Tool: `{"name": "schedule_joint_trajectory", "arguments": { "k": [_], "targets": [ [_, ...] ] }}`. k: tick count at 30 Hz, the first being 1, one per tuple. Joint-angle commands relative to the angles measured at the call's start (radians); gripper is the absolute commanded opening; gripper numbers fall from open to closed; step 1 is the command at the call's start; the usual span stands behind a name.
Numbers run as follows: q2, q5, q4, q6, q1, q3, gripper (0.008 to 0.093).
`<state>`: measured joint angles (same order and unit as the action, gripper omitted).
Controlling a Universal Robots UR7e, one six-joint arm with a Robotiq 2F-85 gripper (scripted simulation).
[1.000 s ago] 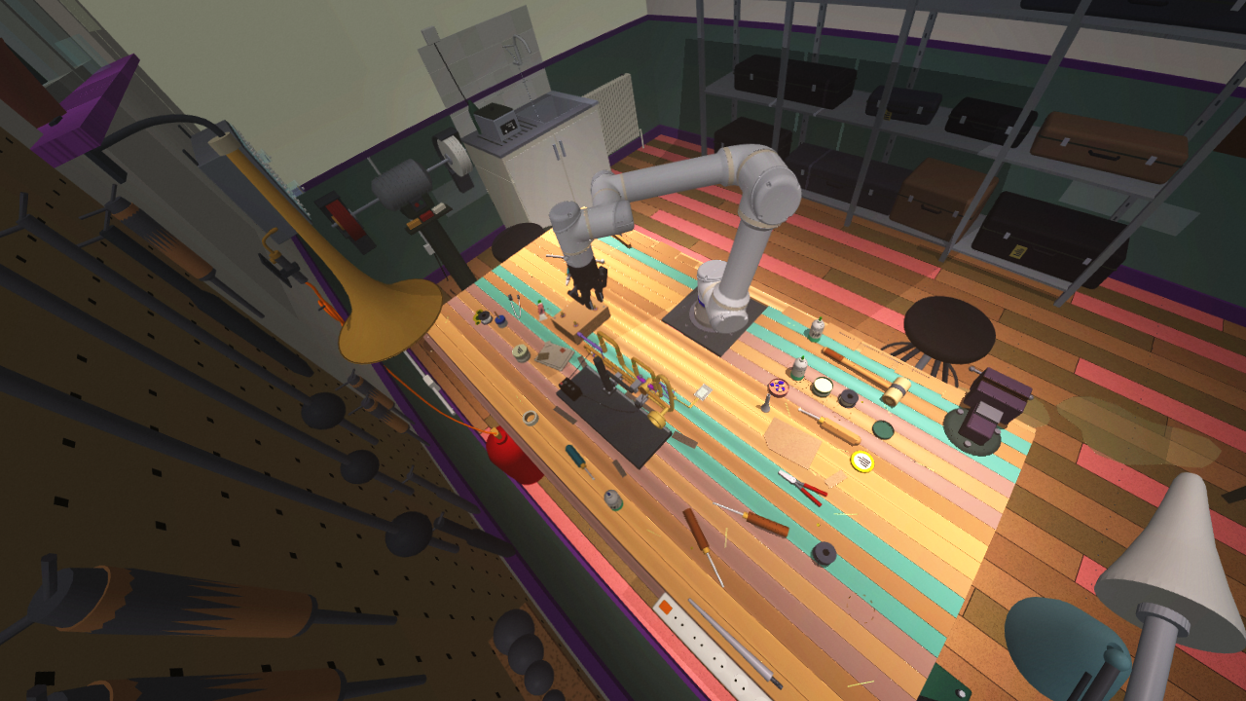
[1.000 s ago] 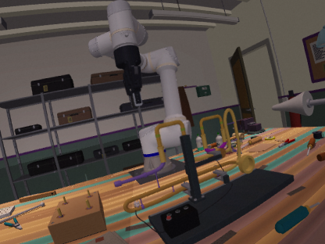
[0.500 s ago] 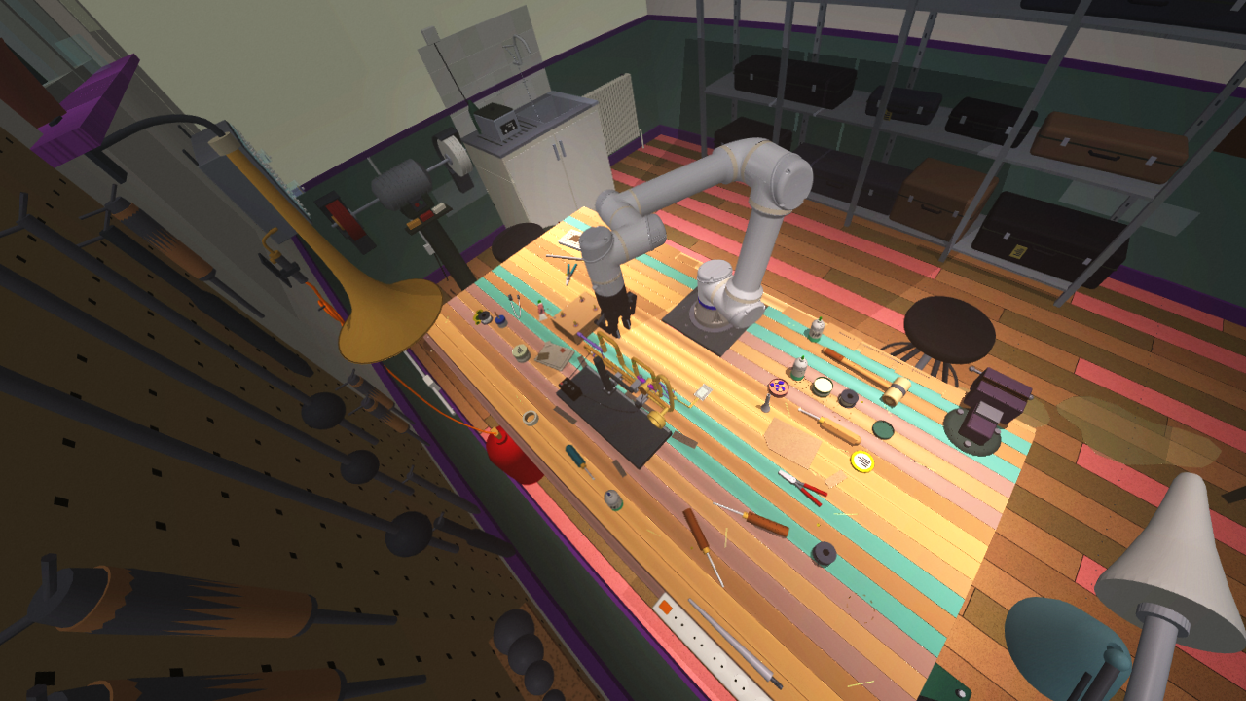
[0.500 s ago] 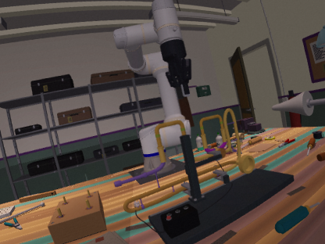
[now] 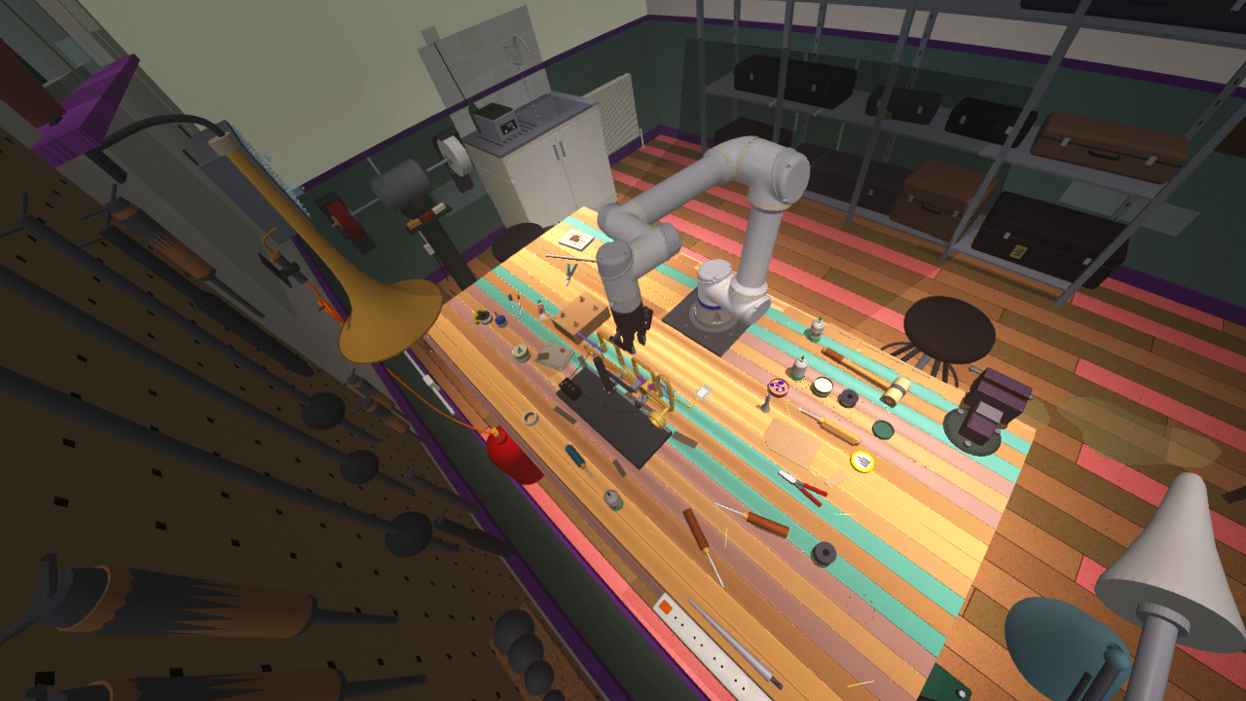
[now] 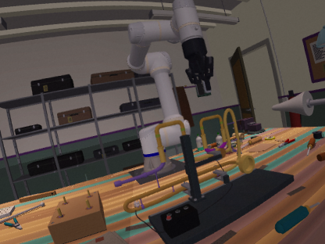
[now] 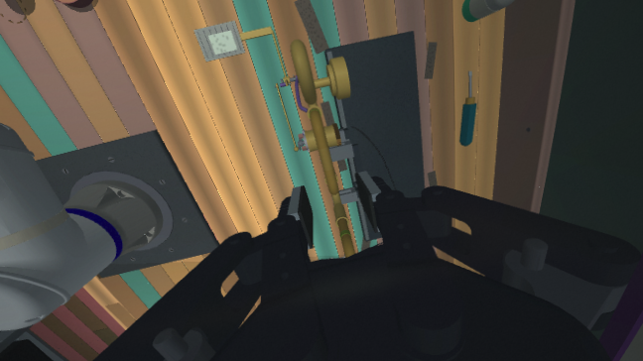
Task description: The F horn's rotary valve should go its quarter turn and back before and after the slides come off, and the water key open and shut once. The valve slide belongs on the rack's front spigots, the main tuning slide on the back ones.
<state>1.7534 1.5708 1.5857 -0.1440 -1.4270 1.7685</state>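
Note:
My gripper [image 5: 629, 342] [image 6: 203, 91] [image 7: 333, 208] is open and holds nothing. It hangs in the air above the brass horn tubing [image 5: 632, 384] [image 6: 195, 172] [image 7: 322, 134], which sits on a stand over a dark base plate [image 5: 614, 418] [image 6: 230, 199] [image 7: 382, 109]. Two brass U-shaped slides stand up from the tubing. One slide [image 6: 168, 135] is nearer the rack, the other [image 6: 218, 125] is further along. The wooden rack [image 5: 578, 319] [image 6: 76, 219] with brass spigots stands on the bench beside the horn. A purple lever [image 6: 136, 178] sticks out from the tubing.
The stand's black post [image 6: 189, 166] rises beside the horn under my gripper. My arm's base plate [image 5: 714, 323] [image 7: 124, 198] is close by. Small tools lie scattered over the bench, among them a teal-handled screwdriver [image 6: 297, 219] [image 7: 467, 116].

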Motion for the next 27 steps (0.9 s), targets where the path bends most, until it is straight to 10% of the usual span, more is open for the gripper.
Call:
{"name": "schedule_joint_trajectory", "arguments": {
  "k": [1,27],
  "targets": [
    [0.0,0.0,0.001,0.001,0.0,-0.001,0.04],
    [-0.009,0.0,0.119,0.005,-0.005,0.108,0.04]
  ]
}}
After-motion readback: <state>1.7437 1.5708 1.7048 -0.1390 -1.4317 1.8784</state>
